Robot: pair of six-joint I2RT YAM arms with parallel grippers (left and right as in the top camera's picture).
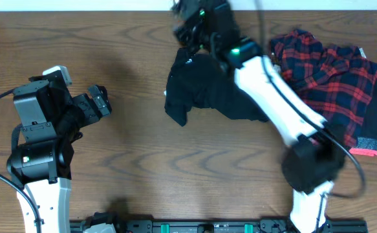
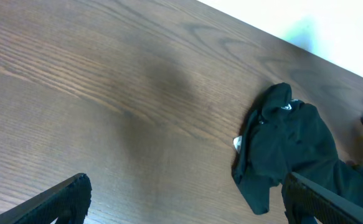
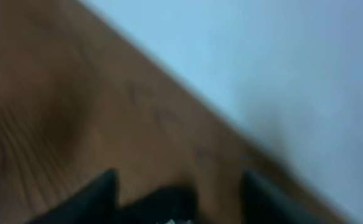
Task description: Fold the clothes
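Spreading black garment [image 1: 198,94]: right gripper [image 1: 191,40] at its 12 o'clock edge, grip unreadable; left gripper [image 1: 101,102] wide, probably needed at 9 o'clock.

Right arm [image 1: 272,90] stretches far forward; left fingers [image 2: 63,200] spread wide apart.

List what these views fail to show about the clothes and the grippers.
Right gripper: motion-blurred overhead, out of focus in the right wrist view; its grip on the black garment cannot be told.
Black garment: the right arm covers part overhead; a finger of the left gripper cuts it off in the left wrist view.
Plaid shirt: crumpled, its shape unreadable.
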